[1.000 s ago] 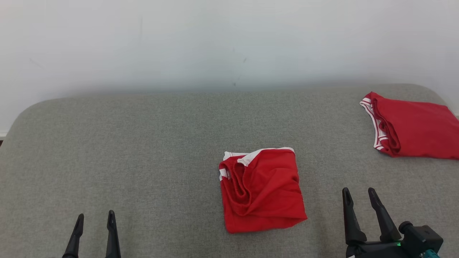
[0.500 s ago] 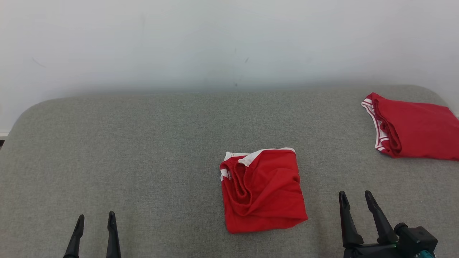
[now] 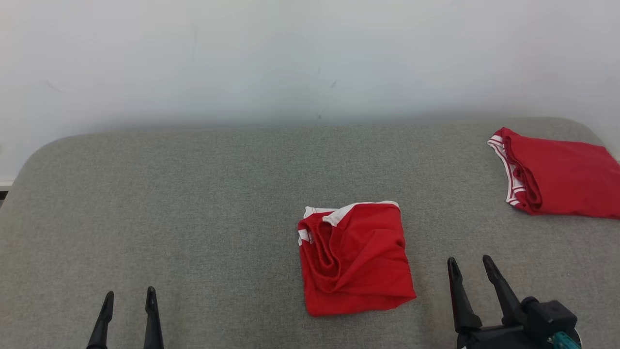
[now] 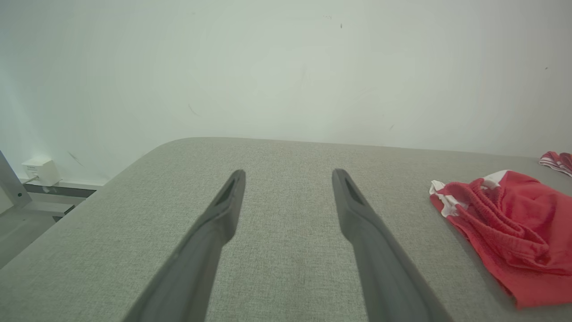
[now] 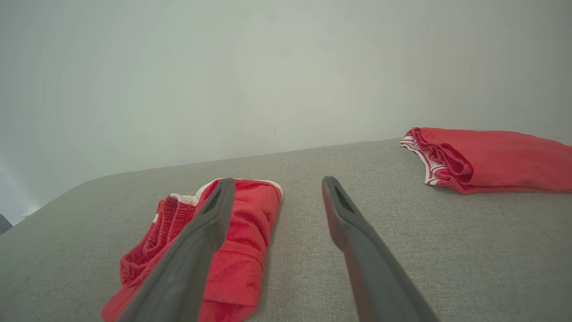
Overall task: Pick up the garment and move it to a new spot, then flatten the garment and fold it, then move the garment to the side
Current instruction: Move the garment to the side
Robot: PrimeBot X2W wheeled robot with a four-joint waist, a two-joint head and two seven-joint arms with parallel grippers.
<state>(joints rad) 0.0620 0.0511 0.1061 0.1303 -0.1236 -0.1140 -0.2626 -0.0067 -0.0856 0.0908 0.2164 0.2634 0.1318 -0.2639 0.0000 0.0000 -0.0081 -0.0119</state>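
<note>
The folded red garment (image 3: 356, 259) lies a little toward 5 o'clock from the middle of the grey padded surface (image 3: 193, 194). It has white trim, its elastic waistband is bunched along its 9 o'clock side, and nothing touches it. It is one of two. The second red garment (image 3: 557, 179), also folded and white-striped at its edge, lies well apart at 2 o'clock from the first, against the surface's right rim.

There are two grippers, and both are empty. The right gripper (image 3: 469, 259) sits near the folded garment at its 3 o'clock, with its two dark fingers spread apart and clear of the cloth. The left gripper (image 3: 130, 292) is well apart at 8 o'clock, its fingers likewise spread.

One white wall (image 3: 290, 58) rises beyond the surface at 12 o'clock.
</note>
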